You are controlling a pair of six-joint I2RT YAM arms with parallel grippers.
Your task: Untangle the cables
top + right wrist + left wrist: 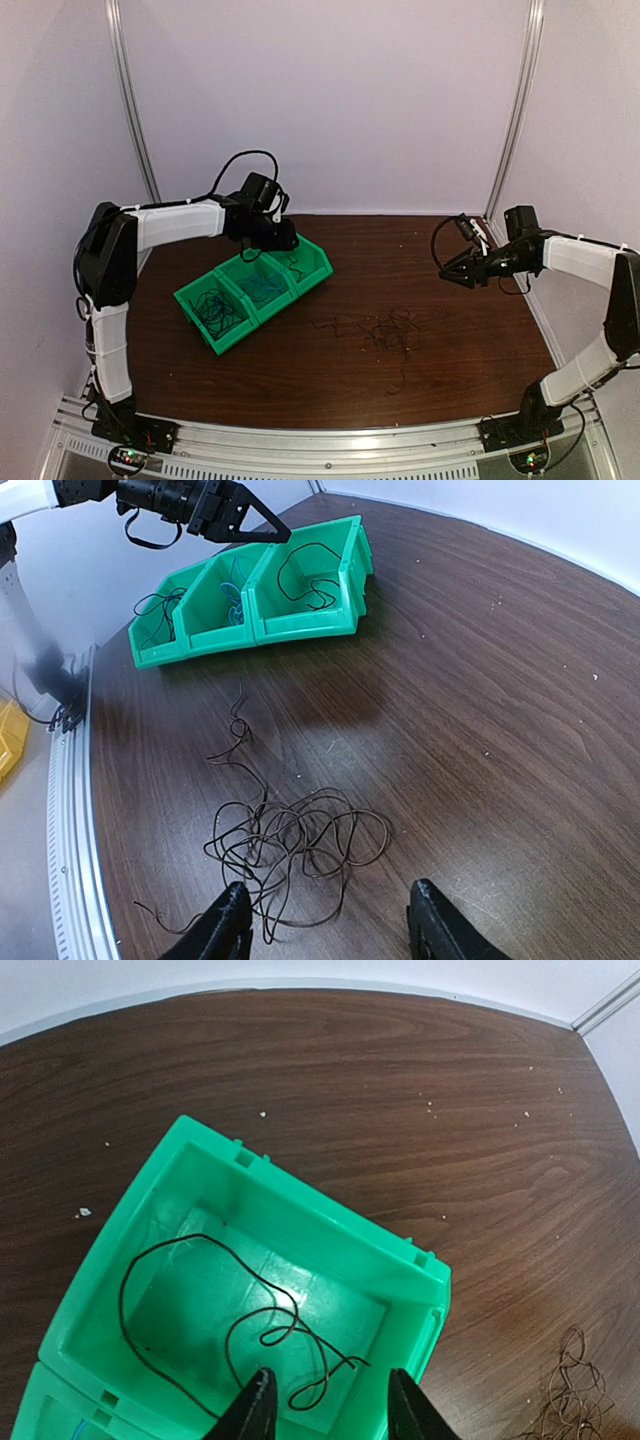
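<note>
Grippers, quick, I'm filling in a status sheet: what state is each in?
Left gripper: open, holding nothing, over a green bin.
Right gripper: open, holding nothing, above the tangled cables.

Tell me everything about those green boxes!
The green bins are three shiny plastic open-topped boxes side by side in a row, sitting slantwise on the brown table. The far one holds a looping black wire, the middle one a blue wire, the near one dark wires. The left gripper hovers open above the far bin.

Three joined green bins (pixel 270 308), dark wooden table (pixel 470 340), pale walls (pixel 330 90)
</note>
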